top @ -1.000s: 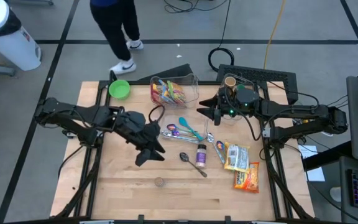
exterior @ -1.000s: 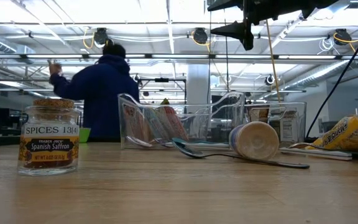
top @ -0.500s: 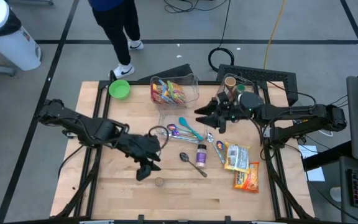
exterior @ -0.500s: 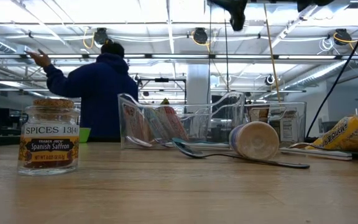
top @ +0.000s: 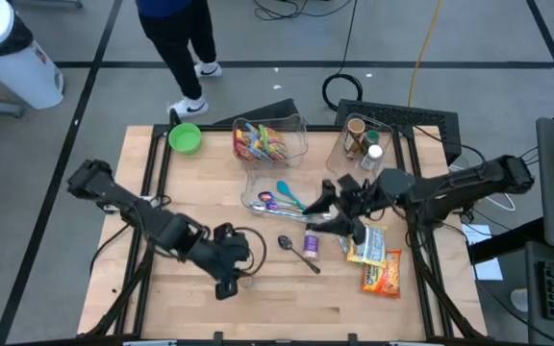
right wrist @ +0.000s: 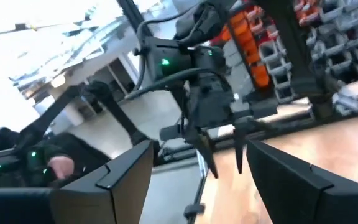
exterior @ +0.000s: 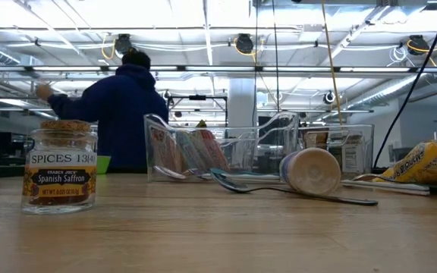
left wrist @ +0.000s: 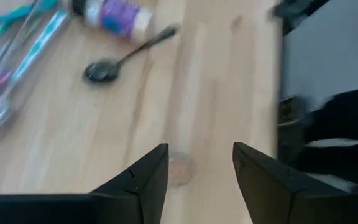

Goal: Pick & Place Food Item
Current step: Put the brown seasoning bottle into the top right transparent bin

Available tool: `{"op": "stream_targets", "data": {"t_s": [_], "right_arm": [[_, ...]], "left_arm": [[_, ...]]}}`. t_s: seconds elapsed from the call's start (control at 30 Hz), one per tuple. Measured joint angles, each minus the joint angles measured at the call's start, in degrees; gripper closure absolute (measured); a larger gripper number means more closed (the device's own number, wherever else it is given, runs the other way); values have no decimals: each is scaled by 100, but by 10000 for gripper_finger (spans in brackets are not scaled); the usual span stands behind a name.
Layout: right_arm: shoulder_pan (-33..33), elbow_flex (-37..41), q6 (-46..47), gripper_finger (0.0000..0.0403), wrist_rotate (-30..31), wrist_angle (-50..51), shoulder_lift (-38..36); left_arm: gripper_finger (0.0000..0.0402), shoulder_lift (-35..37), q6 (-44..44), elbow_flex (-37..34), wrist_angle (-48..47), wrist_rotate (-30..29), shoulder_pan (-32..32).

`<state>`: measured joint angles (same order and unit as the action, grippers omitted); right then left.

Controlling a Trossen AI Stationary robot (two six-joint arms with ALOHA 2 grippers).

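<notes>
From above, the left gripper (top: 231, 281) hangs just beside the saffron jar (top: 246, 282) on the table (top: 162, 308), fingers parted; the right gripper (top: 327, 207) hovers, open, over the spoons. At table height the saffron jar (exterior: 59, 167) stands upright. The left wrist shows spread fingers (left wrist: 143, 177) flanking the jar (left wrist: 179, 170).

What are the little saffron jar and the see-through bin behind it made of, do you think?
The saffron jar looks like clear glass: glossy, thick-walled, contents visible, paper label. Its lid material is unclear. The bin seems to be clear hard plastic: thin, shiny walls with bright edges.
</notes>
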<state>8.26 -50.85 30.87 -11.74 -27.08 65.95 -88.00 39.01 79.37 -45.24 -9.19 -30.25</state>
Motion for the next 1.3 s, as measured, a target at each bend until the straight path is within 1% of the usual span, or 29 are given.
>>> {"op": "stream_targets", "data": {"t_s": [0.1, 0.2, 0.3, 0.4, 0.5, 0.57, 0.67, 0.77, 0.83, 0.93, 1.03, 1.13, 1.3], "right_arm": [[262, 0, -34, 149, 127, 198, 43], [524, 0, -48, 149, 185, 321, 37], [813, 11, -57, 149, 487, 446, 41], [1091, 84, -138, 149, 880, 446, 40], [1290, 176, -164, 149, 1104, 444, 40], [1370, 239, -131, 149, 1196, 390, 40], [1404, 340, -116, 149, 1199, 43, 40], [1401, 419, -128, 149, 1235, -276, 38], [1391, 466, -158, 149, 1498, -377, 38], [1367, 511, -210, 149, 2100, -482, 38], [1315, 514, -488, 149, 2523, -484, 38], [1240, 514, -626, 149, 2835, -487, 38], [1071, 514, -394, 149, 2971, -484, 38]], "left_arm": [[223, -272, 418, 0, -153, -227, -158], [230, -497, 1261, -7, -332, -293, -362], [236, -569, 2094, -7, -83, -546, -599], [243, -559, 2837, -4, 100, -1116, -893], [247, -521, 3553, -4, 111, -1926, -1274], [249, -517, 3858, -2, 176, -2364, -1522], [250, -519, 4142, -2, 71, -2661, -1814], [250, -519, 4301, -2, -190, -2676, -1903], [250, -521, 4323, -2, -317, -2691, -1899], [250, -521, 4269, -2, -555, -2698, -1898], [250, -521, 4164, -2, -857, -2690, -1903], [250, -521, 4125, -2, -1211, -2712, -1897], [250, -521, 4222, -2, -1786, -3213, -1844]]}}
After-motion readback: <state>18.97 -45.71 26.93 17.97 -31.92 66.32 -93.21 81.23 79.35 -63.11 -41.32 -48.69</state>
